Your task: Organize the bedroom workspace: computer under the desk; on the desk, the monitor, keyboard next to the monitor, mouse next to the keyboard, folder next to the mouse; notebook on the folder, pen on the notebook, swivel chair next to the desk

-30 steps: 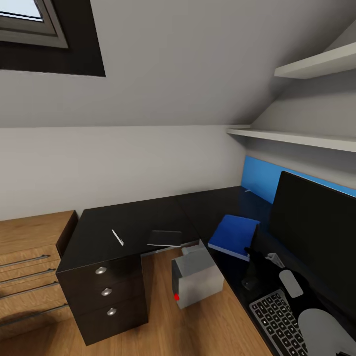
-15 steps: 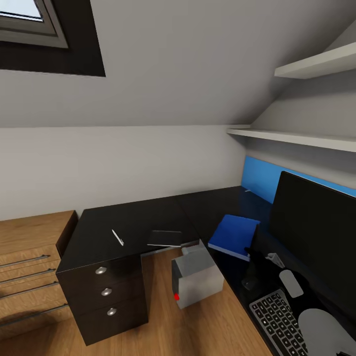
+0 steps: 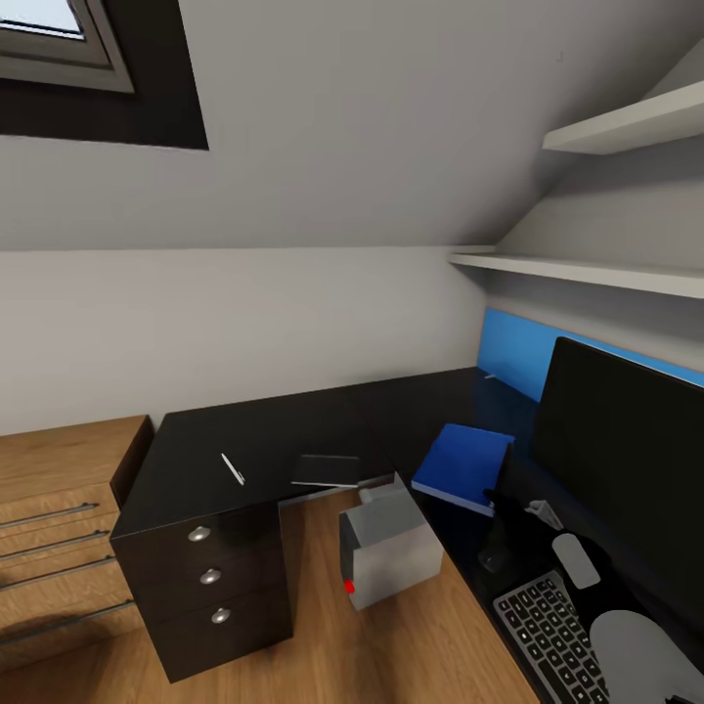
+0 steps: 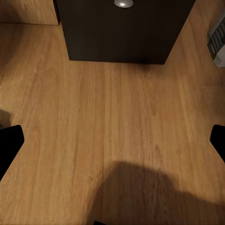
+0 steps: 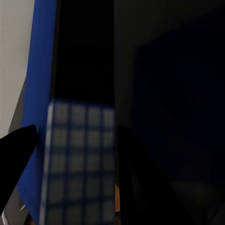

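head view puts the blue folder (image 3: 462,467) held in the right gripper over the black counter (image 3: 284,430), tilted, by the monitor (image 3: 616,460). the notebook (image 3: 327,470) lies flat at the counter's front edge above the computer (image 3: 389,548), and the pen (image 3: 233,469) lies well apart on the drawer side. the notebook looks thin, light and a little floppy, so i'd pinch the edge overhanging the front. the pen is slim and apt to roll, best nipped across its middle. left wrist view shows the left gripper (image 4: 112,140) with jaws spread wide over bare floor, holding nothing. right wrist view is dark; whether the right gripper's (image 5: 70,154) jaws stand open or are closed on the folder, i cannot tell.
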Controlling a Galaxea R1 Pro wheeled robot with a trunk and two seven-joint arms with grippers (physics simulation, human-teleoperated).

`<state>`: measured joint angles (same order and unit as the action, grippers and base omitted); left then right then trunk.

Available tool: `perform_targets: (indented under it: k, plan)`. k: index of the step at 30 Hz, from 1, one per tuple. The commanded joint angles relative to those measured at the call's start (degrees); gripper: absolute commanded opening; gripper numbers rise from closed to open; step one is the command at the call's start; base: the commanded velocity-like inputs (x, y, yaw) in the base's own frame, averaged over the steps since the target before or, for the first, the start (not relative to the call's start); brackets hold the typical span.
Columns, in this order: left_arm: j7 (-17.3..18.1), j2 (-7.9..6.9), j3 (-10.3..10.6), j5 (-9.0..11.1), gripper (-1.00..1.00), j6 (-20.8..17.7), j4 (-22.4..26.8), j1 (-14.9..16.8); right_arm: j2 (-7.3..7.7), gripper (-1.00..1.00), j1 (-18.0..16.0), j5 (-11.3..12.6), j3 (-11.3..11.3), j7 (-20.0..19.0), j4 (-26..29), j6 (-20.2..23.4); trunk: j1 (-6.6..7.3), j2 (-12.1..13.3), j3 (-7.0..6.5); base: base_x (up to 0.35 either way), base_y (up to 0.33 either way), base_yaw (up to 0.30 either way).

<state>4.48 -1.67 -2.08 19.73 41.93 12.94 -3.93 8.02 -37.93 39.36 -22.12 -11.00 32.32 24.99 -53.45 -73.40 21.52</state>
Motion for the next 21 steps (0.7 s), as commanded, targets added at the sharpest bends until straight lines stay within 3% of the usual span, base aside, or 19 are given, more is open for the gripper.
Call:
perform_targets:
  k: [1, 21]
  plan:
    - [0.4, 0.01, -0.2, 0.3, 1.0, 0.0, 0.1, 0.0, -0.03, -1.0, 0.0, 0.2, -0.3, -0.1, 0.0, 0.4, -0.23, -0.5, 0.24, 0.0, 0.0, 0.0]
    - [0.4, 0.0, -0.3, 0.3, 1.0, 0.0, 0.1, 0.0, -0.02, -1.0, 0.0, 0.1, -0.3, 0.0, 0.1, 0.5, -4.62, -8.5, 3.83, 0.0, 0.0, 0.0]
